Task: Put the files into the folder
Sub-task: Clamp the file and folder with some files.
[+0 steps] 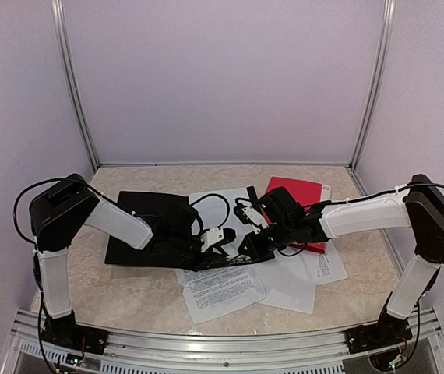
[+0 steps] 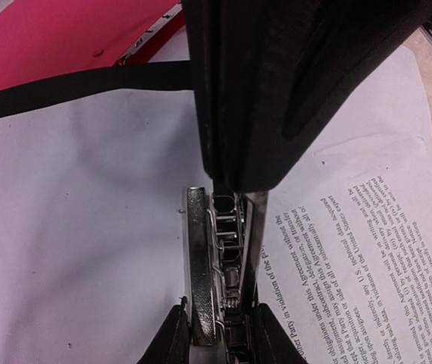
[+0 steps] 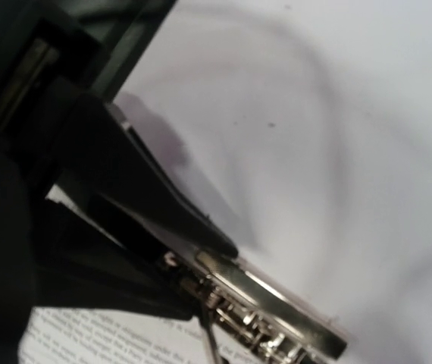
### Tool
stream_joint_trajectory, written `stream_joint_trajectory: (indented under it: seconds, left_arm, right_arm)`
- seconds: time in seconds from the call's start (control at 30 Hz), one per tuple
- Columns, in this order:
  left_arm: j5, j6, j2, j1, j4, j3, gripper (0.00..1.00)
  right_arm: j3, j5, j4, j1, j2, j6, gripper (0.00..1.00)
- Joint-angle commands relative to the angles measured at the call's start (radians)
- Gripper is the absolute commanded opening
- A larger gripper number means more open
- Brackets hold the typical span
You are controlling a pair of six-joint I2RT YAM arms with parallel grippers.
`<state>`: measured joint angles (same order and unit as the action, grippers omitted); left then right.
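Progress: early, I'd say. The files lie loose on the table, spread near and right of the open black folder, and I see none filed. One blank sheet sits under the metal clip. The left gripper has its jaws close on either side of that clip, but I can't tell if it's clamped. The right gripper has the clip between its jaws. A red cover lies far right. Left to do: open the clip, gather the sheets, load them.
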<state>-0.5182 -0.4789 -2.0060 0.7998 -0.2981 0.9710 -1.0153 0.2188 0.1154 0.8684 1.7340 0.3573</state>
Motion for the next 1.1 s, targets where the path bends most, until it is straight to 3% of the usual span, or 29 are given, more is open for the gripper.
stream_joint_trajectory:
  seconds: [0.0,1.07]
  left_arm:
    - [-0.014,0.001,-0.03,0.006,-0.002,-0.014,0.23]
    - [0.002,-0.003,-0.021,0.001,0.013,-0.035,0.23]
  right_arm:
    - [0.005,-0.023,0.032,-0.006,0.013,-0.008,0.01]
    - [0.131,0.041,-0.099,-0.128,0.162,-0.046,0.0]
